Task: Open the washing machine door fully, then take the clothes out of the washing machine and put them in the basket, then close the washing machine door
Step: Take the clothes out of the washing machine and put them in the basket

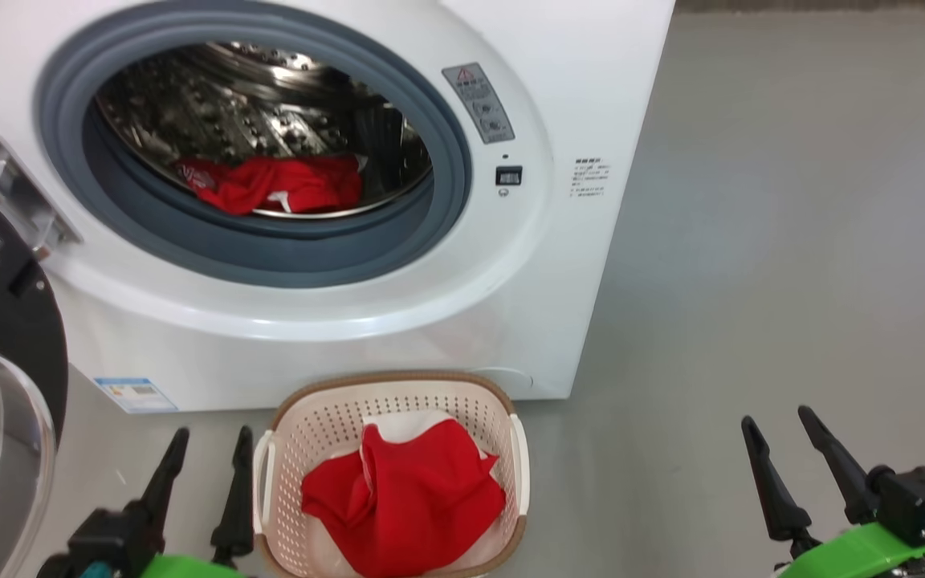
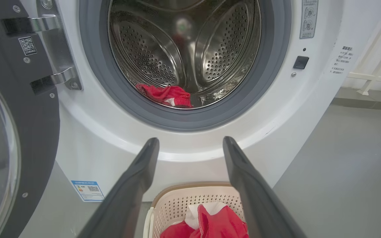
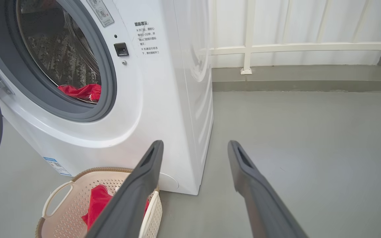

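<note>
The washing machine (image 1: 398,321) fills my head view from 10 to 1 o'clock, a heavy white box that I judge will not shift. Its door (image 1: 5,321) hangs swung out at 9 o'clock. I judge it stiff, weighty on its hinge (image 1: 17,197) and slick, so to close it I would push on the black rim's outer edge, not on the bulging glass.

The basket (image 1: 398,377) sits at 6 o'clock, close against the machine's front; I cannot tell whether they touch. It is light plastic, likely to skid if nudged. In it lies a crumpled red jersey (image 1: 406,498) with white lining showing.

A red garment (image 1: 278,185) lies bunched at the front bottom of the steel drum (image 1: 270,104), just behind the grey rubber ring (image 1: 270,257). It looks soft, light and limp, with nothing to break. I would pinch a raised fold on top and lift it over the ring's lip, where it could drag or snag.

My left gripper (image 1: 213,437) rests at 7 o'clock just beside the basket, and my right gripper (image 1: 777,417) at 4 o'clock, well apart from it. Both are spread wide and carry nothing.

The floor (image 1: 792,241) is smooth grey, stretching away at 2 o'clock. In the right wrist view a white railing (image 3: 293,48) runs along the wall beyond the machine's side.
</note>
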### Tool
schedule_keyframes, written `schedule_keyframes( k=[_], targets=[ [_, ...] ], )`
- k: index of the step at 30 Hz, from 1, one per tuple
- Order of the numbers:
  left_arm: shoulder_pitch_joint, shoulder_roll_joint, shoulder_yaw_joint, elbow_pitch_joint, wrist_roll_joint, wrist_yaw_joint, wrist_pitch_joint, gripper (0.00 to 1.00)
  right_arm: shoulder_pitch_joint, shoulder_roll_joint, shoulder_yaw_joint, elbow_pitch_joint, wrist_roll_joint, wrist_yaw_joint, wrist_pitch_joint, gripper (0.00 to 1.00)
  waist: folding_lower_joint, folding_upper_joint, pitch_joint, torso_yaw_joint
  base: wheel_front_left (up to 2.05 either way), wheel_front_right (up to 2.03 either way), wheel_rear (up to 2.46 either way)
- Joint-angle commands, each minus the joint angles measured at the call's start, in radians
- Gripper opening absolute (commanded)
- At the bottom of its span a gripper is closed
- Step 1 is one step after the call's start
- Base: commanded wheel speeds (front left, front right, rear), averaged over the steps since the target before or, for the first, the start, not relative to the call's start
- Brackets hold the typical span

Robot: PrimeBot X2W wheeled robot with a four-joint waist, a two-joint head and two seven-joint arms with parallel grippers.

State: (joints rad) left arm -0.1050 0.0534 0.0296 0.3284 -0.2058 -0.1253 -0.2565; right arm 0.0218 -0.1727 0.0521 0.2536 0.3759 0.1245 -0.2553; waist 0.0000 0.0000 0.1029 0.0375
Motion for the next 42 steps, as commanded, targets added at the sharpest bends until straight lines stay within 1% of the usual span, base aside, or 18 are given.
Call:
schedule_keyframes(
  k=[1,11,17,29,34,38,42],
  targets=[
    [0.0,0.018,0.038,-0.03,0.006,-0.005,-0.005,1.0,0.001,-0.016,0.017,-0.026,0.007,0.006,-0.006,1.0,0.0,0.0,-0.018,-0.001,0.0,0.0,0.0],
    [0.135,0.01,0.095,-0.141,0.01,-0.005,-0.005,1.0,0.071,-0.015,0.003,-0.04,0.004,0.006,-0.006,1.0,0.0,0.0,-0.062,-0.007,0.0,0.0,0.0],
    [0.185,0.004,0.118,-0.187,0.021,-0.005,-0.005,1.0,0.085,-0.009,-0.005,-0.041,0.002,0.006,-0.006,1.0,0.0,0.0,-0.063,-0.011,0.0,0.0,0.0],
    [0.17,-0.002,0.119,-0.187,0.02,-0.005,-0.005,1.0,0.064,-0.012,-0.006,-0.045,0.006,0.006,-0.006,1.0,0.0,0.0,-0.041,-0.014,0.0,0.0,0.0],
    [0.159,-0.002,0.104,-0.182,0.026,-0.005,-0.005,1.0,0.057,-0.012,-0.004,-0.047,0.007,0.006,-0.006,1.0,0.0,0.0,-0.029,-0.014,0.0,0.0,0.0],
    [0.122,-0.003,0.088,-0.163,0.037,-0.005,-0.005,1.0,0.046,-0.008,-0.005,-0.05,0.007,0.006,-0.006,1.0,0.0,0.0,-0.008,-0.012,0.0,0.0,0.0],
    [0.052,-0.003,0.067,-0.121,0.06,-0.005,-0.005,1.0,0.024,-0.002,0.001,-0.052,0.004,0.006,-0.006,1.0,0.0,0.0,0.024,-0.012,0.0,0.0,0.0]
  ],
)
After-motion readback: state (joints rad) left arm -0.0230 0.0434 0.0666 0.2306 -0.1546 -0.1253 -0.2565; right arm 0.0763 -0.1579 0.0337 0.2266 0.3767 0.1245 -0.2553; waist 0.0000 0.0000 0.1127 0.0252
